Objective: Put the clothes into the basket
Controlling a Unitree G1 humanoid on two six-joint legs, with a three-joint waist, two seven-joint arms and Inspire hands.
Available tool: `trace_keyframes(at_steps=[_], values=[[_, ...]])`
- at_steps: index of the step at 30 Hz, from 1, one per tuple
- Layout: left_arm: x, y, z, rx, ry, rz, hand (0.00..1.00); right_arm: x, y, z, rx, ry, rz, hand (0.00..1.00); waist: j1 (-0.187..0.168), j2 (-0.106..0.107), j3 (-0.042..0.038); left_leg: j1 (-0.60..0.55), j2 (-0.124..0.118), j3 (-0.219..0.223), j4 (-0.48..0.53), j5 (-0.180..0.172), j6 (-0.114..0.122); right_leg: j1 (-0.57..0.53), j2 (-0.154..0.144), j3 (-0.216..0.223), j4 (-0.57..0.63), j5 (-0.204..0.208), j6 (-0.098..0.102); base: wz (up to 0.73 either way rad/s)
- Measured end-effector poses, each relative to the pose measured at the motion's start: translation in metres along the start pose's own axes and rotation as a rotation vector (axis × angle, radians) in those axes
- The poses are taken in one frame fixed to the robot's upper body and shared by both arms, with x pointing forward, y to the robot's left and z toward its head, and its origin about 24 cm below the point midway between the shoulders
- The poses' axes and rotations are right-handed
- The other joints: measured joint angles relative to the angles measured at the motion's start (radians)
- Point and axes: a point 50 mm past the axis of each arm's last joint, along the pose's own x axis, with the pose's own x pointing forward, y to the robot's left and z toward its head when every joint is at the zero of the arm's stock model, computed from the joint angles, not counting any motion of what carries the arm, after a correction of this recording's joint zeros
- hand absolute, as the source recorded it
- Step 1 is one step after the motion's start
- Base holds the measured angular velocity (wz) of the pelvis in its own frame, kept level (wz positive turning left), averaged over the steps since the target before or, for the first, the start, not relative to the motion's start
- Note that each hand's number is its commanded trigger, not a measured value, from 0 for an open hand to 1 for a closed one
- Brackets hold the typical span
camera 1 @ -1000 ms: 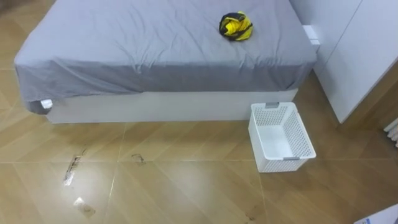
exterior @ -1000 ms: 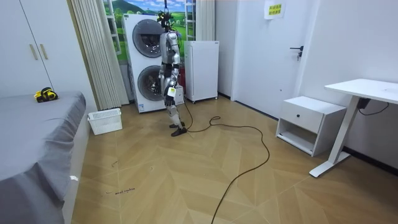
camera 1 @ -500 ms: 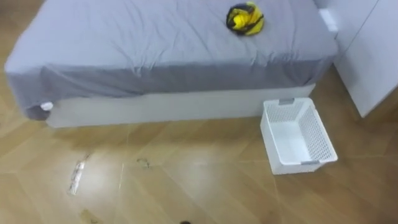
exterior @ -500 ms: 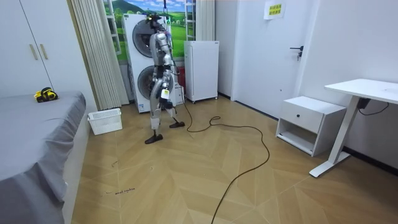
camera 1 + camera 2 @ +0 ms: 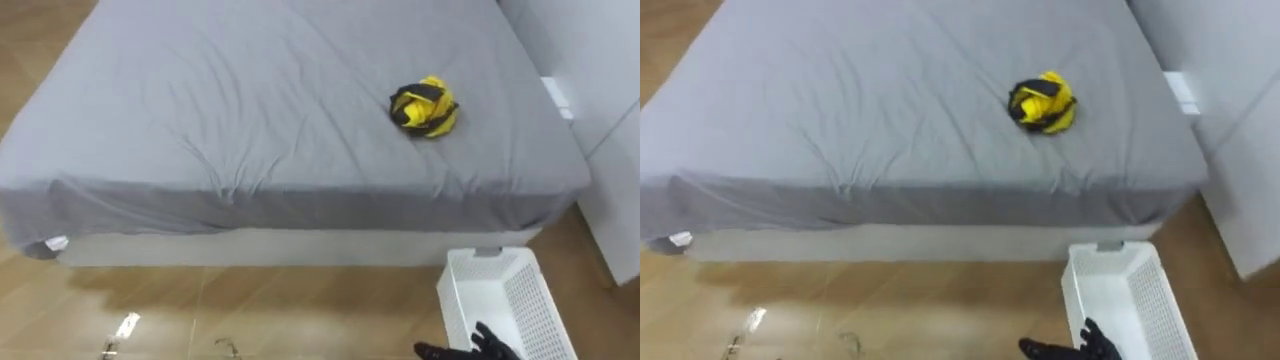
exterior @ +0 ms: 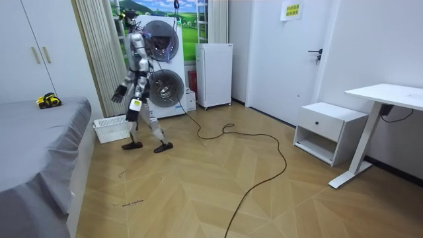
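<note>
The room view catches the robot mid-step beside the white perforated plastic basket (image 6: 111, 129); the eye views show it empty, the right hand (image 5: 478, 348) with fingers spread over its rim, and the yellow-and-black crumpled garment (image 5: 424, 106) on the grey bed (image 5: 250, 130).

The basket (image 5: 535, 315) runs off the bottom edge; so does the right hand (image 5: 487, 345), spread fingers showing. In the room view the clothes (image 6: 47, 101) are tiny.
</note>
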Motion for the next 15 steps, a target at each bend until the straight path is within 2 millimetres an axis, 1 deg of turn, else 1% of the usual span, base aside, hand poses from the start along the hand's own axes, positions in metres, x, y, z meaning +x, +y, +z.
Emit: trace_keyframes(at_steps=[1,2,3,4,5,6,7,8,9,10,11,12,13,14,15], values=[[-0.001,0.002,-0.002,0.004,0.006,0.006,0.0,0.001,0.003,0.011,0.0,-0.048,0.002,0.0,0.009,0.006,-0.0075,0.002,0.017,0.0,0.011,-0.012,-0.028,0.012,0.023,-0.003,0.023,0.017,-0.029,0.05],[-0.004,0.004,-0.011,0.004,0.029,0.013,0.0,0.003,0.007,0.027,-0.002,-0.115,0.011,0.0,0.025,0.028,-0.0025,0.02,0.042,0.002,0.002,-0.006,-0.048,0.018,0.037,-0.021,0.065,-0.014,-0.039,-0.04],[-0.005,0.005,-0.014,0.003,0.036,0.017,0.0,0.003,0.009,0.035,-0.01,-0.149,0.016,0.0,0.028,0.03,-0.0002,0.033,0.045,0.006,-0.007,0.005,-0.068,0.016,0.037,-0.023,0.097,-0.041,-0.044,-0.09],[-0.006,0.005,-0.017,0.003,0.042,0.017,0.0,0.003,0.01,0.046,-0.009,-0.196,0.011,0.0,0.022,0.034,0.0103,0.08,0.053,-0.006,-0.028,0.036,-0.099,-0.013,0.019,-0.034,0.231,-0.096,-0.065,0.03],[-0.008,0.009,-0.019,-0.002,0.042,0.029,0.0,0.003,0.016,0.056,-0.005,-0.235,0.025,0.0,0.013,0.021,0.0183,0.121,0.06,-0.05,-0.021,0.045,-0.098,-0.081,0.021,-0.047,0.327,-0.143,-0.051,-0.05],[-0.009,0.015,-0.021,-0.005,0.043,0.045,0.0,0.001,0.021,0.061,-0.005,-0.259,0.042,0.0,0.025,0.023,0.0091,0.123,0.058,-0.046,0.008,0.033,-0.107,-0.087,0.026,-0.039,0.27,-0.127,-0.053,-0.2],[-0.011,0.023,-0.027,0.006,0.067,0.068,0.0,-0.001,0.027,0.071,-0.022,-0.304,0.069,0.0,0.027,0.013,0.0056,0.1,0.063,-0.037,0.121,-0.002,-0.116,-0.084,0.04,-0.043,0.258,-0.122,-0.083,-0.14],[-0.011,0.025,-0.027,0.019,0.075,0.073,0.0,-0.003,0.03,0.076,-0.035,-0.329,0.079,0.0,0.011,0.019,0.0029,0.05,0.082,-0.031,0.264,0.014,-0.13,-0.047,0.055,-0.05,0.266,-0.176,-0.09,0.0],[-0.012,0.025,-0.029,0.017,0.079,0.075,0.0,-0.004,0.031,0.078,-0.034,-0.343,0.085,0.0,0.007,0.018,0.0037,0.03,0.09,-0.023,0.331,0.046,-0.136,-0.024,0.061,-0.05,0.26,-0.191,-0.092,0.21],[-0.012,0.024,-0.029,0.009,0.077,0.073,0.0,-0.006,0.033,0.084,-0.034,-0.372,0.097,0.0,-0.005,0.017,0.0036,-0.005,0.108,-0.011,0.427,0.108,-0.148,0.027,0.073,-0.049,0.228,-0.203,-0.099,0.19],[-0.011,0.021,-0.026,0.007,0.07,0.065,0.0,-0.008,0.038,0.089,-0.036,-0.394,0.109,0.0,-0.009,0.014,0.0044,-0.046,0.116,-0.007,0.483,0.103,-0.146,0.074,0.079,-0.045,0.188,-0.203,-0.101,0.2],[-0.01,0.019,-0.025,0.011,0.065,0.06,0.0,-0.008,0.038,0.09,-0.038,-0.4,0.107,0.0,-0.016,0.01,0.0049,-0.07,0.116,-0.002,0.497,0.096,-0.135,0.096,0.083,-0.037,0.166,-0.203,-0.1,0.21],[-0.009,0.018,-0.021,0.009,0.049,0.061,0.0,-0.008,0.038,0.089,-0.042,-0.398,0.108,0.0,-0.027,-0.003,0.0042,-0.115,0.116,0.025,0.502,0.084,-0.116,0.138,0.086,-0.019,0.126,-0.202,-0.098,0.18],[-0.009,0.019,-0.017,0.007,0.033,0.075,0.0,-0.009,0.037,0.088,-0.04,-0.397,0.106,0.0,-0.026,-0.008,0.0055,-0.164,0.114,0.05,0.5,0.073,-0.109,0.178,0.086,-0.005,0.089,-0.202,-0.093,0.11],[-0.008,0.019,-0.016,0.008,0.029,0.077,0.0,-0.01,0.037,0.087,-0.04,-0.398,0.105,0.0,-0.027,-0.009,0.0055,-0.187,0.113,0.061,0.499,0.065,-0.108,0.194,0.086,0.006,0.074,-0.202,-0.091,-0.07]])
